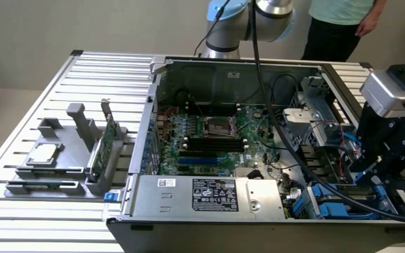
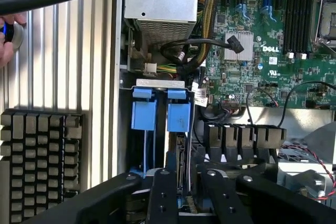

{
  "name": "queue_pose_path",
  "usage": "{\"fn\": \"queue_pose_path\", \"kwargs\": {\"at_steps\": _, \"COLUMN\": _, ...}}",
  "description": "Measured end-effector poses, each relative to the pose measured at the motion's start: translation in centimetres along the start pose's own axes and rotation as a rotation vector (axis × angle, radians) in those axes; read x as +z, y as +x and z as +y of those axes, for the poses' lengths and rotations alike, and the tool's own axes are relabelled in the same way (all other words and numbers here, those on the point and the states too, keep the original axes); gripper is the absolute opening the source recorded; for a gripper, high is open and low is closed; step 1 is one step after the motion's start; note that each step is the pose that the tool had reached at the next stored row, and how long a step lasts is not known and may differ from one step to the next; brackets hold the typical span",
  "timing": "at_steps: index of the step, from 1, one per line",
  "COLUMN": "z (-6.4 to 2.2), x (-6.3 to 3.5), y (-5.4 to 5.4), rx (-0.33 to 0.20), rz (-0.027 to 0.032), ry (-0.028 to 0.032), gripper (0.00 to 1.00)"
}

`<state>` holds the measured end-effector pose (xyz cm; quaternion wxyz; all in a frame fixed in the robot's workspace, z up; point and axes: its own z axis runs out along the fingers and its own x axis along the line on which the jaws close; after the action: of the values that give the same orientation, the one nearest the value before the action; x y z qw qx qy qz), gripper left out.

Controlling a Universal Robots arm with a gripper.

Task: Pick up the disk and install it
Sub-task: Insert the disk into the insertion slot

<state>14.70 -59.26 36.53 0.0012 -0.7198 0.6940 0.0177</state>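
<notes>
Gripper (image 2: 188,170) hung over the drive bay at the front corner of the open computer case (image 1: 162,71), on the exterior view's right. Fingers (image 2: 163,192) stood parted, clamping nothing. Disk (image 2: 178,116) sat upright in the bay, its blue carrier beside a second blue carrier (image 2: 144,114). Case rested on slatted worktop (image 1: 69,100).

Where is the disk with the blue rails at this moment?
The disk sits down inside the open computer case, in its lower corner on the exterior view's right, next to the grey power supply.
</notes>
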Motion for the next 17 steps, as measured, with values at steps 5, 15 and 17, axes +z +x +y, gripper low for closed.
{"fn": "queue_pose_path", "kwargs": {"at_steps": 5, "z": -0.56, "x": -0.03, "y": -0.02, "rx": 0.004, "rz": 0.0005, "ry": 0.0001, "gripper": 0.37}}
{"fn": "queue_pose_path", "kwargs": {"at_steps": 15, "z": -0.87, "x": -0.04, "y": -0.02, "rx": 0.114, "rz": -0.0021, "ry": 0.0031, "gripper": 0.37}}
{"fn": "queue_pose_path", "kwargs": {"at_steps": 17, "z": -0.87, "x": -0.03, "y": -0.02, "rx": 0.149, "rz": -0.0030, "ry": 0.0040, "gripper": 0.37}}
